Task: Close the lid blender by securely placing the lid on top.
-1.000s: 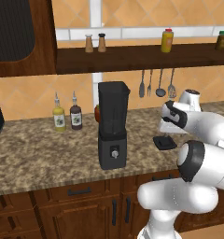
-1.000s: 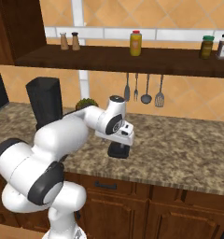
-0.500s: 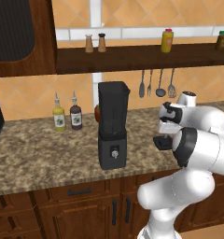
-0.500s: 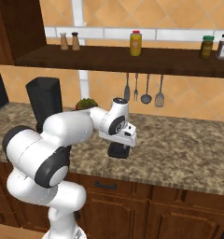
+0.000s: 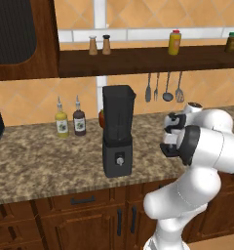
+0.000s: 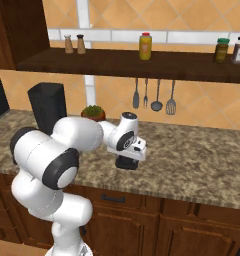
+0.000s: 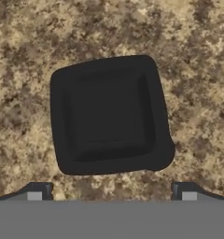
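Hand view: pincer (image 7: 111,191) spread fully wide, gripping nothing, poised straight above the lid (image 7: 109,114), fingertips (image 7: 39,190) showing on either side of its near edge. Lid flat on the granite counter (image 7: 193,70), slightly skewed to the jaws. Best to square up with the lid's sides, descend until the tips straddle the rim, then pinch evenly so it lifts level. Blender (image 5: 117,129) well apart from the lid, upright on the same counter, jar top uncovered, lid not yet on it.
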Robot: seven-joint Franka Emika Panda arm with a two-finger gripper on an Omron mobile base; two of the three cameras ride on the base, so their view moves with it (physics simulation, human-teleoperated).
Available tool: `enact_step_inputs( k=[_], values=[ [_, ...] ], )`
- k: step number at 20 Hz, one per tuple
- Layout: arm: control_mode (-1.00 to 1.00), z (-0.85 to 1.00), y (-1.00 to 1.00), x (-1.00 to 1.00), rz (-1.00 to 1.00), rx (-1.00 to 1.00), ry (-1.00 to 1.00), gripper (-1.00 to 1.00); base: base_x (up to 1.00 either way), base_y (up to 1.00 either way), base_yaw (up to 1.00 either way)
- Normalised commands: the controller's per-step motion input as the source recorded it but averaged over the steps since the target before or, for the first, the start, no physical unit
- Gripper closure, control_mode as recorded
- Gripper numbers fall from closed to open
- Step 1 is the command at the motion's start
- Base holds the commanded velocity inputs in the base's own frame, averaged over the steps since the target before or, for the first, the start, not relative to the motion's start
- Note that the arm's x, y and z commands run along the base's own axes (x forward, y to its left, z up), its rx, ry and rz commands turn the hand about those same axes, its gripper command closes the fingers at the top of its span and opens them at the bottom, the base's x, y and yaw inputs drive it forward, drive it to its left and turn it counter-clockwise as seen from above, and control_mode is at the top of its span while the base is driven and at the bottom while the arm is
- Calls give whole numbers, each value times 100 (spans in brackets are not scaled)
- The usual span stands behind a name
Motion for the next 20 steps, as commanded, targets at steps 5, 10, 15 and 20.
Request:
enact_step_inputs(
  k=[5, 10, 15, 20],
  values=[
    [-100, -31, 0, 11, 0, -2, 0, -100, 0, 0, 0],
    [-100, -21, 0, 23, 0, -1, 0, -100, 0, 0, 0],
    [-100, -12, 0, 24, 0, 0, 0, -100, 0, 0, 0],
    [-100, -13, 0, 24, 0, 0, 0, -100, 0, 0, 0]
  ],
)
